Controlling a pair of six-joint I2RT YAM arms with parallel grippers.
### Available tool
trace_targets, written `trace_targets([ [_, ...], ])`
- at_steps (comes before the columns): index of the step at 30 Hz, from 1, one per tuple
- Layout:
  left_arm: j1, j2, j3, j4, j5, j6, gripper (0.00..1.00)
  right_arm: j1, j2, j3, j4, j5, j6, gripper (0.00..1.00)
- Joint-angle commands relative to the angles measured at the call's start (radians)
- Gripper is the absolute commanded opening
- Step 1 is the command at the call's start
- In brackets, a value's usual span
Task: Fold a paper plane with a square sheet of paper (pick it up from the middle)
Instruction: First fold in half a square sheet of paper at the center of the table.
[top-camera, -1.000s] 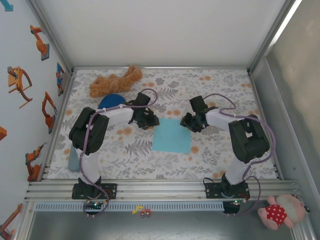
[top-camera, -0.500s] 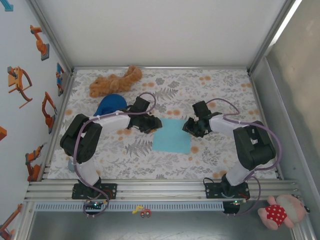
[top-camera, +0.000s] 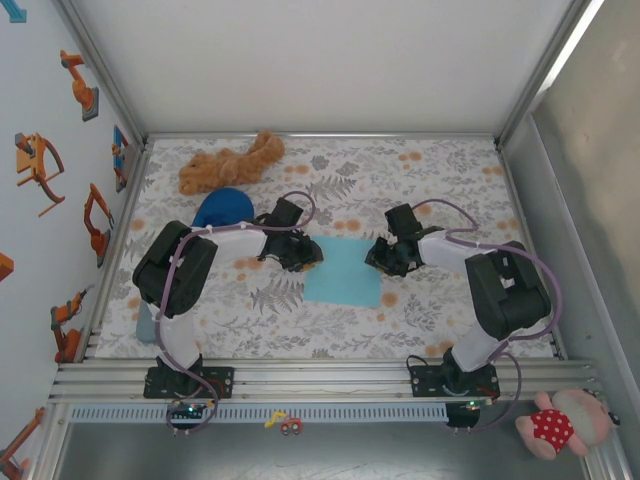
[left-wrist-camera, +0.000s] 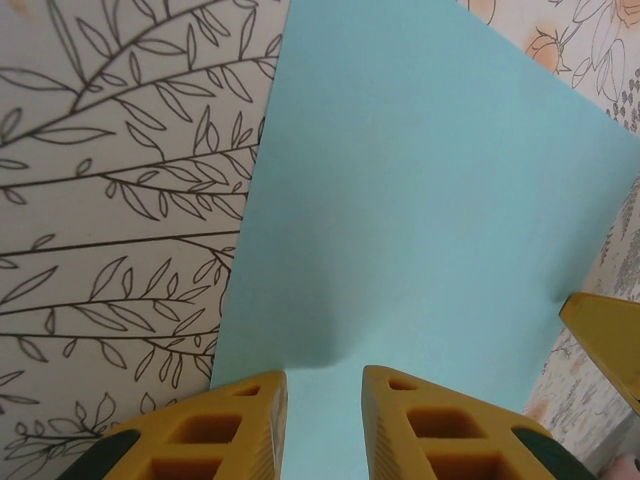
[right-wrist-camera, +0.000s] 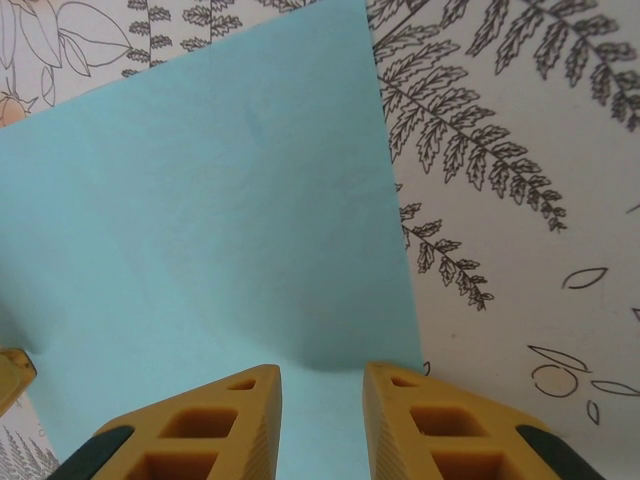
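Opening step of the fold. The square sheet of paper (top-camera: 342, 272) lies flat and uncreased at the centre of the table (top-camera: 420, 175), with no paper plane formed yet. The left end effector (top-camera: 305, 255) rests low at the sheet's left edge, toward the far corner. The right end effector (top-camera: 378, 257) mirrors it at the right edge. In both wrist views the jaws stand narrowly parted above the paper with nothing clamped between them, and a soft shadow falls on the flat sheet just ahead of the fingertips (left-wrist-camera: 262, 385). The next move probably calls for both pairs to push inward together, evenly, so the sheet bulges up in the middle and neither slips nor tears.
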Motion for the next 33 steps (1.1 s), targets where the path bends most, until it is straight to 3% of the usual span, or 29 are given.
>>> trace_targets([
  [1, 0.003, 0.037, 0.006, -0.024, -0.018, -0.006, 0.27, 0.001, 0.018, -0.007, 0.007, 0.001, -0.016, 0.27],
  [18, 0.016, 0.028, -0.028, 0.024, -0.014, -0.02, 0.27, 0.0, 0.059, -0.011, 0.111, -0.043, 0.007, 0.26],
  [33, 0.037, -0.021, -0.145, 0.276, 0.029, -0.088, 0.33, 0.032, 0.13, 0.008, 0.216, -0.114, 0.062, 0.24],
])
